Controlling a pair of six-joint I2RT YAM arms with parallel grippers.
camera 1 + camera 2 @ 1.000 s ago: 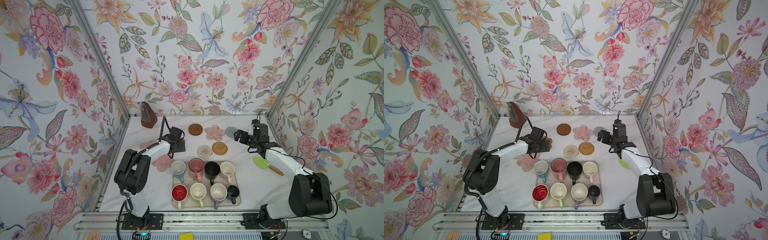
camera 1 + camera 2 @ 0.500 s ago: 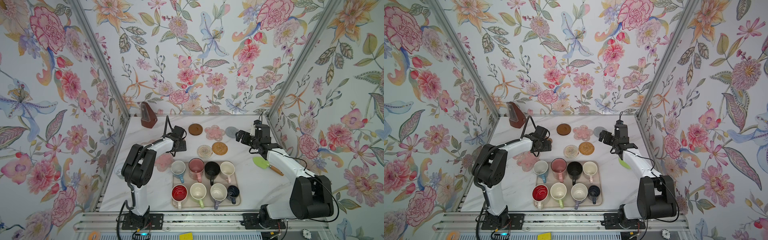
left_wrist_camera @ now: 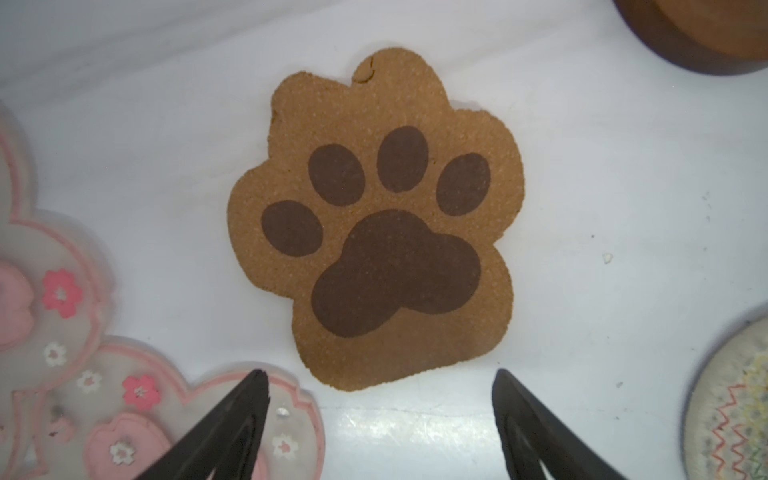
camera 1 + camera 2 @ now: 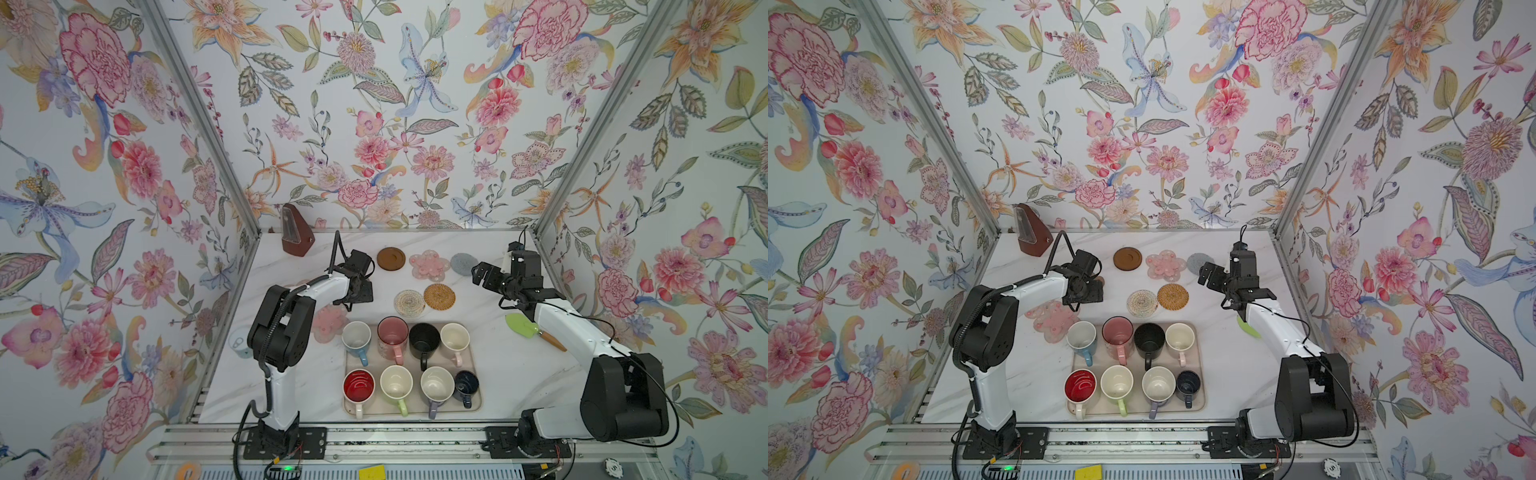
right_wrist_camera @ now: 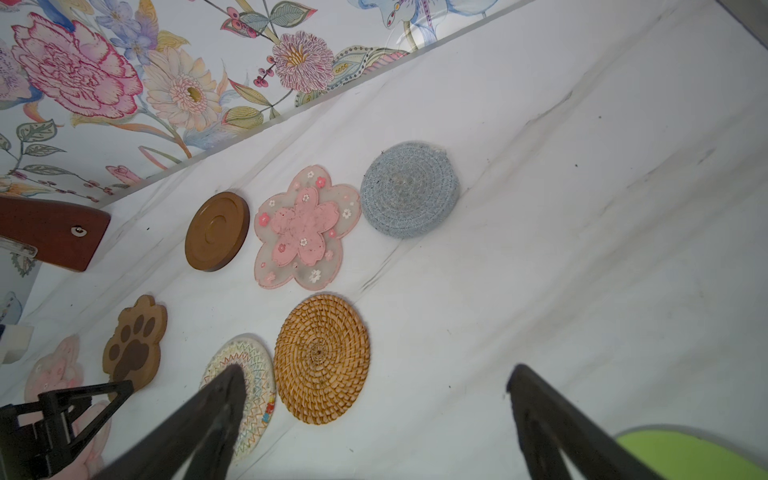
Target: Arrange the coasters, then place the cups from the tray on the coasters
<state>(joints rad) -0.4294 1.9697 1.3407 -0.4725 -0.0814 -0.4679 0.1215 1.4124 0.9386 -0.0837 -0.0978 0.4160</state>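
The left gripper (image 3: 379, 374) hangs with jaws spread and empty over the brown paw coaster (image 3: 374, 224), which lies flat on the white table (image 3: 623, 187) beside overlapping pink flower coasters (image 3: 62, 332). The right gripper (image 5: 374, 369), also wide apart and holding nothing, hovers near the grey-blue round coaster (image 5: 409, 189). All eight cups (image 4: 424, 340) stand on the beige tray (image 4: 417, 409) in two rows of four, handles toward the near edge.

The white marbled desk (image 4: 519, 374) bears a beige rectangular tray (image 4: 476, 400); just behind it lie a white woven coaster (image 4: 409, 302) and a tan woven coaster (image 4: 439, 296).
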